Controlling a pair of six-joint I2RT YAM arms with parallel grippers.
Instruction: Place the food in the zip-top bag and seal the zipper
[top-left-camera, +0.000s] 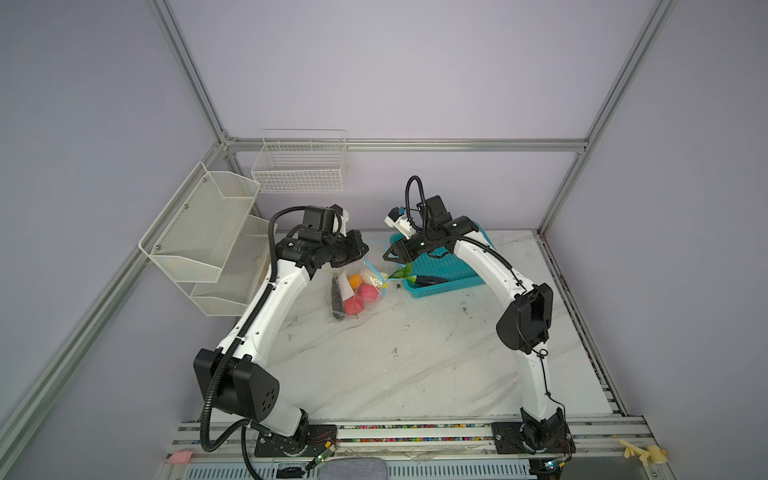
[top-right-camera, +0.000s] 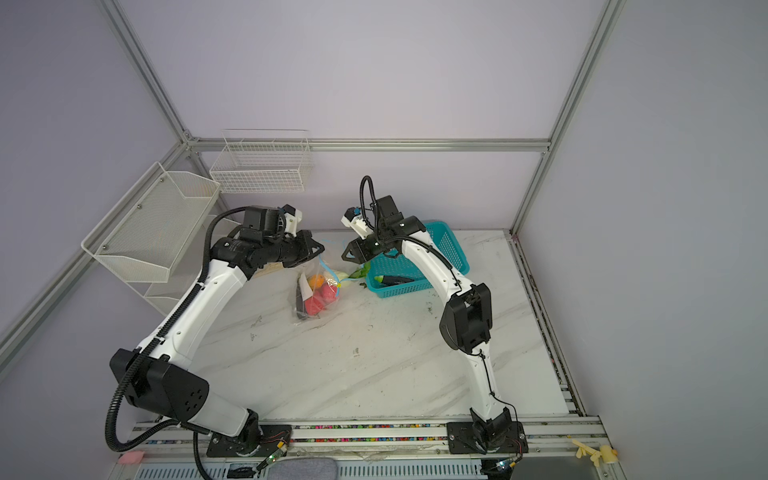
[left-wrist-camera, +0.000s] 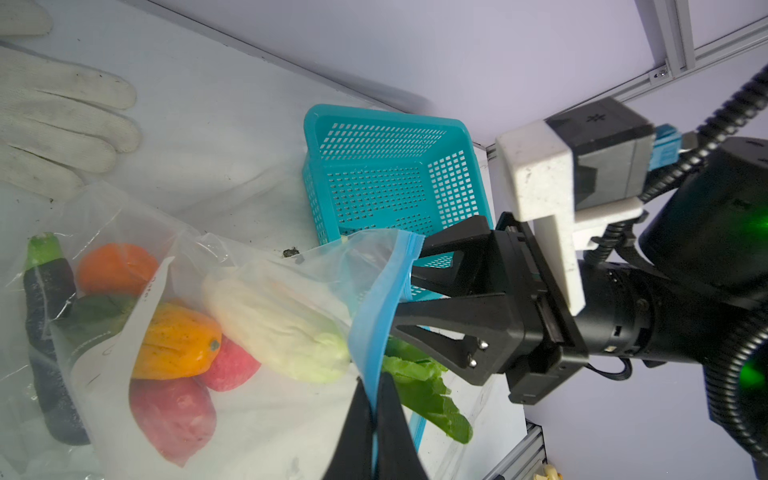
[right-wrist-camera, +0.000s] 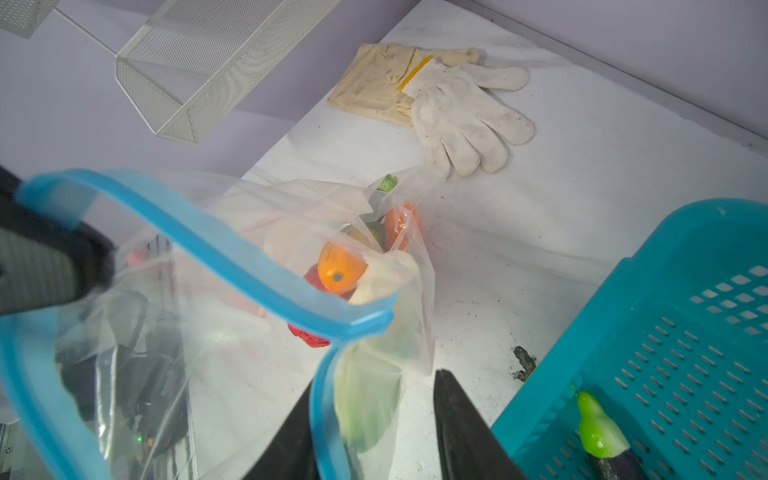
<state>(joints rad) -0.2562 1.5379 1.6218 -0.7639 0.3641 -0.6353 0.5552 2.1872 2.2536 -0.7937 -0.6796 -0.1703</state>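
both arms arch in from the near rail, elbows high, wrists turned toward each other over the far part of the table (top-left-camera: 415, 365).

left gripper (left-wrist-camera: 374, 428): jaws closed tight on the zipper (right-wrist-camera: 232, 262), pinching one side of the zip-top bag (top-left-camera: 355, 293) mouth and holding it up. The bag body hangs below it onto the table, mouth gaping.

right gripper (right-wrist-camera: 374, 386): tilted down, facing the left gripper, jaws partway apart and straddling the far end of the mouth. Can't tell if either finger touches plastic.

food: orange piece (left-wrist-camera: 178, 340), red pieces (left-wrist-camera: 174, 415), cabbage (left-wrist-camera: 282, 328) and eggplant (left-wrist-camera: 50, 332) are inside the bag, below the left gripper. The green leafy piece (left-wrist-camera: 424, 395) is at the mouth, partly outside, right next to the right gripper's fingers. The second eggplant (top-left-camera: 432, 280) lies in the teal basket (top-left-camera: 449, 286), just beside the right gripper.
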